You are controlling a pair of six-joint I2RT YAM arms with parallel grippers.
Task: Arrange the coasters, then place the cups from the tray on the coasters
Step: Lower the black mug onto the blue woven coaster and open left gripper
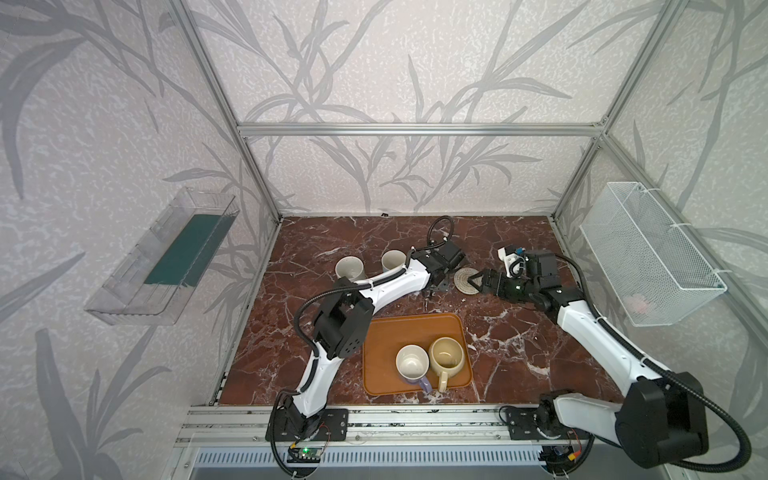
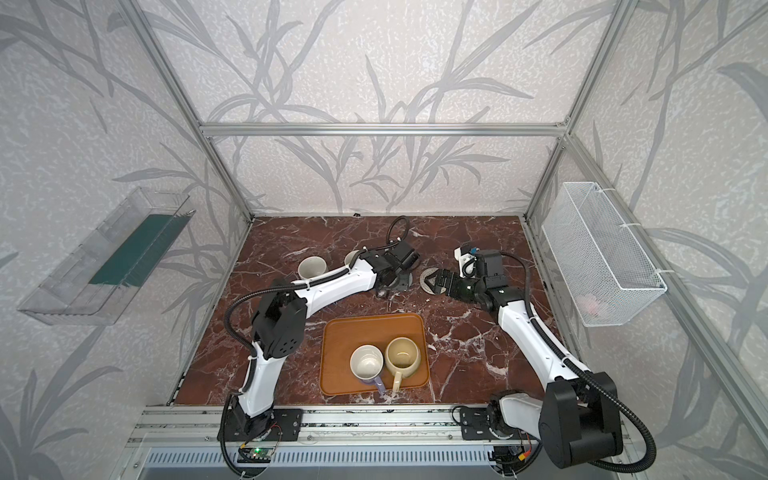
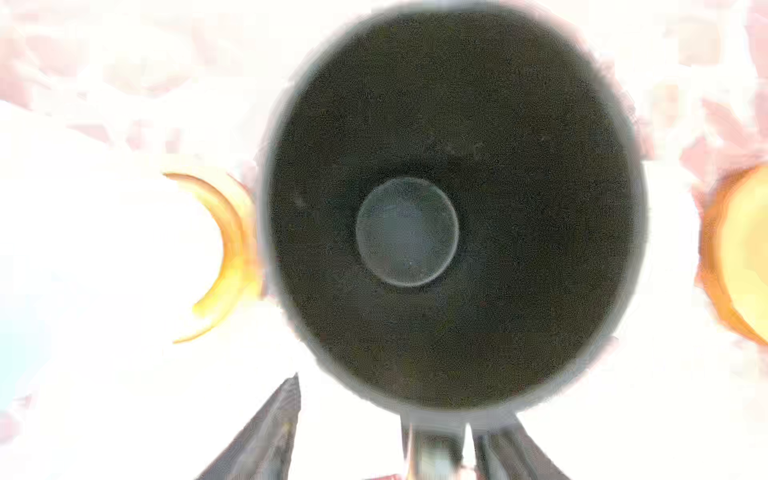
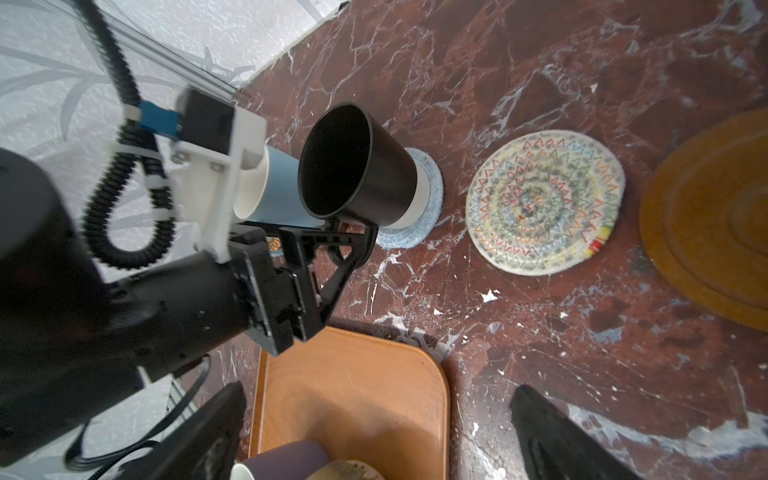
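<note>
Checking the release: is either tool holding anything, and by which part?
Nothing looks held. The left tool stands open around the handle of the black mug; the right tool is open and empty.

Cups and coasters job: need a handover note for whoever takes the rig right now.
Left gripper: open, jaws either side of the handle of the black cup.
Right gripper: open, empty, by the cream woven coaster.
Done: black cup on the grey-blue coaster; white cup and light blue cup at back left, their coasters mostly hidden.
Left: lavender cup and cream-yellow cup on the tray; cream woven coaster and brown coaster bare.
Next, likely: withdraw left gripper, fetch a tray cup.
</note>
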